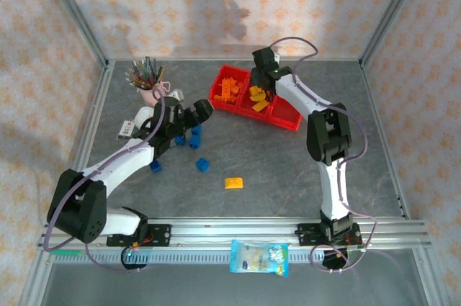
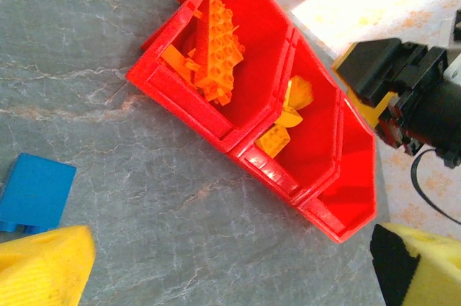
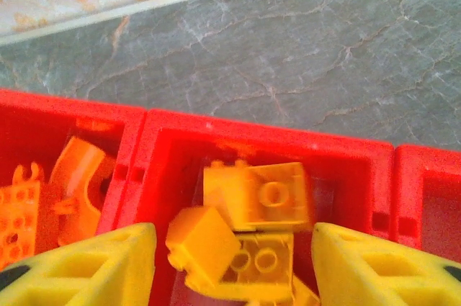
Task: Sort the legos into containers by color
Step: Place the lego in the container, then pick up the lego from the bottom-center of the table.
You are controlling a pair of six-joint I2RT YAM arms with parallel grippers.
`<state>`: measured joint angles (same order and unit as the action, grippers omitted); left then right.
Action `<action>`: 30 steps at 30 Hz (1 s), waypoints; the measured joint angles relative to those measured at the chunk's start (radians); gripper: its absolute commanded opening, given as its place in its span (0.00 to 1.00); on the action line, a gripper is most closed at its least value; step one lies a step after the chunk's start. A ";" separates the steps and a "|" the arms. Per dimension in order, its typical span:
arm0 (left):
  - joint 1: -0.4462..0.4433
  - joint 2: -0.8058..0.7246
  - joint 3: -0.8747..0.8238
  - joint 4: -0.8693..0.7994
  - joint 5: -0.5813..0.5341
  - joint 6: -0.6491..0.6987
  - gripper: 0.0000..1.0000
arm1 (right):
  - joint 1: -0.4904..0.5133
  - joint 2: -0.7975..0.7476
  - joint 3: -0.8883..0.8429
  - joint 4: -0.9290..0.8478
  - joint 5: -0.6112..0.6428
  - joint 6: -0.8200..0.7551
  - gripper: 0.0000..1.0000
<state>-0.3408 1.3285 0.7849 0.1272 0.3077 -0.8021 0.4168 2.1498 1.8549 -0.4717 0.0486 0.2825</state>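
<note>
The containers are three joined red bins (image 1: 292,120) at the back middle of the table. Orange legos (image 1: 229,90) fill the left bin, yellow legos (image 1: 256,97) the middle one. My right gripper (image 3: 234,263) hangs open just above the middle bin (image 3: 266,137), and loose yellow bricks (image 3: 263,194) lie below the gap between its fingers. An orange arch (image 3: 83,176) lies in the neighbouring bin. My left gripper (image 1: 198,113) is open with nothing in it, over bare table left of the bins (image 2: 180,97). Blue bricks (image 1: 202,165) (image 1: 155,167) (image 1: 194,133) lie around it, one beside its left finger (image 2: 34,194). An orange-yellow brick (image 1: 233,183) lies alone at the front.
A pink cup of pencils (image 1: 148,79) stands at the back left, with a small white item (image 1: 127,128) in front of it. A plastic packet (image 1: 259,257) hangs at the front rail. The right-hand bin (image 3: 432,205) holds nothing. Metal frame posts edge the table.
</note>
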 measured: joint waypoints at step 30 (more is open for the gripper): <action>0.000 -0.520 -0.231 -0.267 -0.114 -0.021 0.99 | 0.454 -0.565 -0.700 -0.071 -0.057 -0.005 0.85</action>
<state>-0.3405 0.8089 0.5537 -0.1394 0.1932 -0.8230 0.8707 1.5852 1.1549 -0.5430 -0.0082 0.2771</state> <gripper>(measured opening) 0.992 0.844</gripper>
